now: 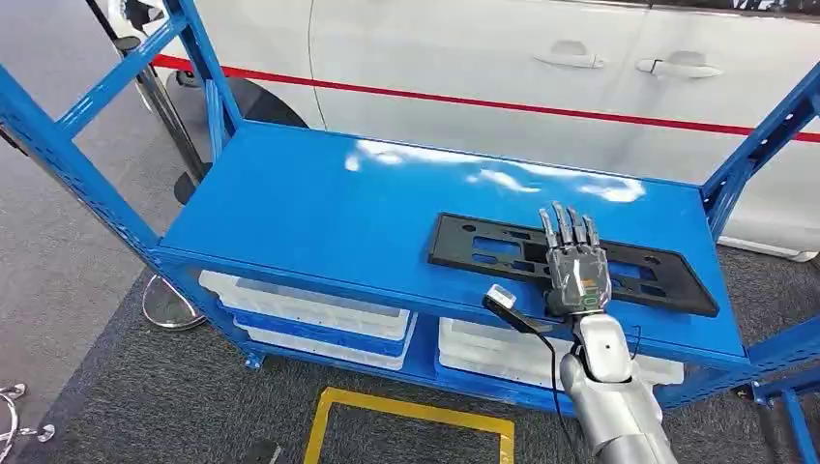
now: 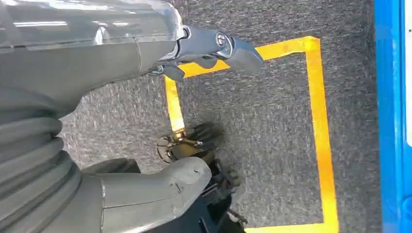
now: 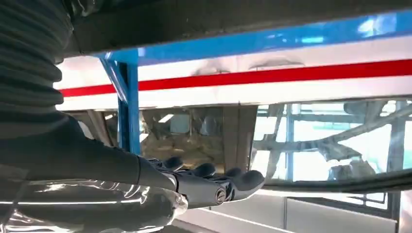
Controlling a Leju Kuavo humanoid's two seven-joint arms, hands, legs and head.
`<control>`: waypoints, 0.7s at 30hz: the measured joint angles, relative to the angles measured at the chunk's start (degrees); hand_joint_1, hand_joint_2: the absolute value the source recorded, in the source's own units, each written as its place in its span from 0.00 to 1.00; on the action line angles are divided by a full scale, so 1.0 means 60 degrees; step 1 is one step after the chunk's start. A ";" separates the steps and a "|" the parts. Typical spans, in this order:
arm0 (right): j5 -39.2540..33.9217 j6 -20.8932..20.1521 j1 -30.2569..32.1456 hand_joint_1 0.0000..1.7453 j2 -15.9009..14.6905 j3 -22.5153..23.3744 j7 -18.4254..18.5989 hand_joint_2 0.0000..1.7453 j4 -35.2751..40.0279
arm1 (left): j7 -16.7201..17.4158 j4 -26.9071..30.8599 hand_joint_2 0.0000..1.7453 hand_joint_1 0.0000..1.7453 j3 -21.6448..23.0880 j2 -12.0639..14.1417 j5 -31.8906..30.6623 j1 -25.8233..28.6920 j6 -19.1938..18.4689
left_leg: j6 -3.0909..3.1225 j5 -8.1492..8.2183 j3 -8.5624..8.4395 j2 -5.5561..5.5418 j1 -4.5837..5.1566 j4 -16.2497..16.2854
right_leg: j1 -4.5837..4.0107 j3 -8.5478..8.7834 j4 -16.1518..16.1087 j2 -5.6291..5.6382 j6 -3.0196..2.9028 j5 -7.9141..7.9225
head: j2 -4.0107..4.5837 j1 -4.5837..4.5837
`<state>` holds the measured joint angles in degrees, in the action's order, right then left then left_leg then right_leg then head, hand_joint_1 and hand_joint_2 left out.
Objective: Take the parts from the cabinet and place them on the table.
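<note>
Right hand (image 1: 576,274) is tilted up, fingers spread, in front of the black plate (image 1: 658,274), lower right. Plate looks stiff, light, slippery; grip its near edge.

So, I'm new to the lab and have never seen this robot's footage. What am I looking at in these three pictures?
It is a humanoid robot with two silver arms ending in many-fingered hands. The head view looks down on a blue metal shelf rack standing beside a white car. On the top shelf lies a flat black plastic part with cut-outs; the right hand is raised in front of it, fingers straight, not yet gripping. The right wrist view sits low behind that hand. The left wrist view looks down along the hanging left hand, which holds nothing, at grey carpet with yellow floor tape. White trays sit on the lower shelf.
</note>
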<state>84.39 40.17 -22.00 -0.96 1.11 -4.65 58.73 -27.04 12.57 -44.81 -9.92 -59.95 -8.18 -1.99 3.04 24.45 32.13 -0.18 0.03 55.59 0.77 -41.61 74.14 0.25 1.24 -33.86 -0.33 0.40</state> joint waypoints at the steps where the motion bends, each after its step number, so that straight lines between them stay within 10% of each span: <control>1: 0.0000 0.0000 0.0043 0.00 0.0000 0.0000 -0.0004 1.00 0.0000 | 0.0000 0.0000 1.00 0.00 0.0000 0.0000 0.0000 0.0012 0.0007 | 0.0006 0.0028 0.0000 -0.0002 0.0000 0.0031 | 0.0004 -0.0188 0.0310 -0.0005 0.0016 0.0027 | 0.0000 0.0000; 5: 0.0000 0.0000 0.0054 0.00 0.0000 0.0011 -0.0008 1.00 0.0048 | 0.0000 0.0000 1.00 0.00 0.0000 -0.0007 0.0003 0.0007 0.0026 | -0.0096 0.0254 0.0005 -0.0025 -0.0014 0.0326 | 0.0078 0.1061 -0.2314 -0.0041 0.0028 0.1504 | 0.0000 0.0000; 11: 0.0000 0.0000 0.0065 0.00 0.0015 0.0058 -0.0044 1.00 0.0211 | -0.0026 0.0000 1.00 0.00 0.0000 0.0000 0.0003 -0.0020 0.0055 | -0.0371 0.0463 0.0108 -0.0028 0.0026 0.0546 | 0.0075 0.1124 -0.2500 -0.0014 -0.0267 0.1378 | 0.0000 0.0003; 16: 0.0000 0.0000 0.0077 0.00 0.0015 0.0066 -0.0080 1.00 0.0240 | -0.0029 0.0000 1.00 0.00 0.0004 -0.0004 0.0003 0.0004 0.0058 | -0.0562 0.1769 0.1483 -0.0021 -0.0077 0.3488 | 0.0074 0.1113 -0.2499 -0.0043 -0.0362 0.1368 | 0.0000 0.0007; 18: -0.0022 0.0000 0.0084 0.00 0.0015 0.0077 -0.0124 1.00 0.0248 | -0.0029 0.0000 1.00 0.00 0.0004 -0.0004 0.0003 0.0006 0.0058 | -0.0543 0.1182 0.1202 -0.0021 -0.0098 0.2800 | 0.0077 0.1128 -0.2497 -0.0030 -0.0359 0.1366 | 0.0000 0.0007; 20: -0.0058 0.0000 0.0085 0.00 0.0015 0.0088 -0.0193 1.00 0.0342 | -0.0051 0.0000 1.00 0.00 0.0004 -0.0004 0.0029 -0.0021 0.0058 | -0.0442 0.0308 0.0345 -0.0022 -0.0095 0.1007 | 0.0076 0.1163 -0.2495 -0.0019 -0.0334 0.1352 | 0.0000 0.0007; 21: -0.0080 0.0000 0.0087 0.00 0.0015 0.0091 -0.0204 1.00 0.0386 | -0.0062 0.0000 1.00 0.00 0.0004 0.0000 0.0029 -0.0034 0.0058 | -0.0377 0.0353 0.0108 -0.0026 -0.0073 0.0490 | 0.0071 0.1163 -0.2500 -0.0021 -0.0308 0.1354 | 0.0000 0.0003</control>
<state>83.91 40.17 -21.48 -0.87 1.66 -5.88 61.05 -27.41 12.57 -44.78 -9.92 -59.78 -8.39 -1.64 0.78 26.56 32.77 -0.34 -0.42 58.53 1.20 -34.63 59.14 0.13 -0.61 -25.73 -0.33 0.41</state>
